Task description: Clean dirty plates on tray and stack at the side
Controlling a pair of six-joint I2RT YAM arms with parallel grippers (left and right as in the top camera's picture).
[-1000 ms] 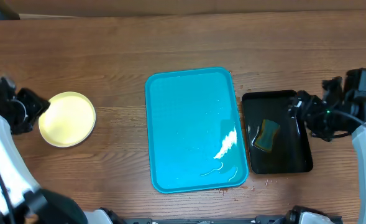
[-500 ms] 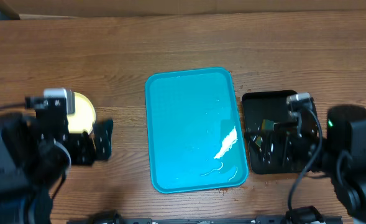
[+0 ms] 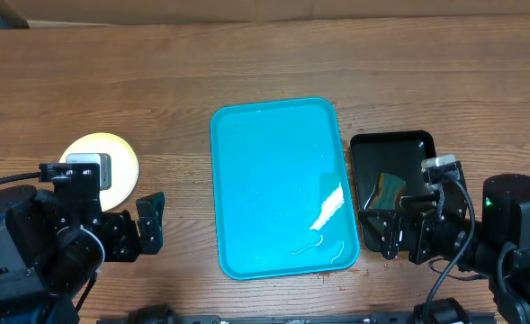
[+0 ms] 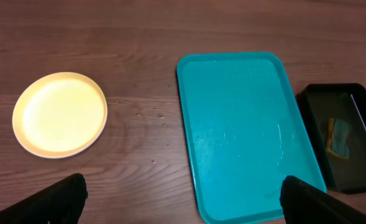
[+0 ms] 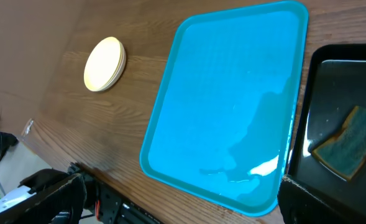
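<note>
Sitting stacked on the worktop (image 3: 247, 54) left of the bare turquoise tray (image 3: 278, 171), the plates (image 4: 59, 114) look done; sponge (image 3: 390, 191) parked in the black tray (image 3: 371, 148), left tool (image 4: 181, 196) and right tool (image 5: 179, 199) hang released.

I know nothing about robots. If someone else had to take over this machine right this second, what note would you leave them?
Left gripper: open, empty, near the plates.
Right gripper: open, empty, over the black tray, where the sponge lies.
Plates: stacked on the table left of the turquoise tray, a yellowish one on top.
Done: no plate remains on the tray.
Left: apparently nothing. Count the stack, since its number is hard to tell here.
</note>
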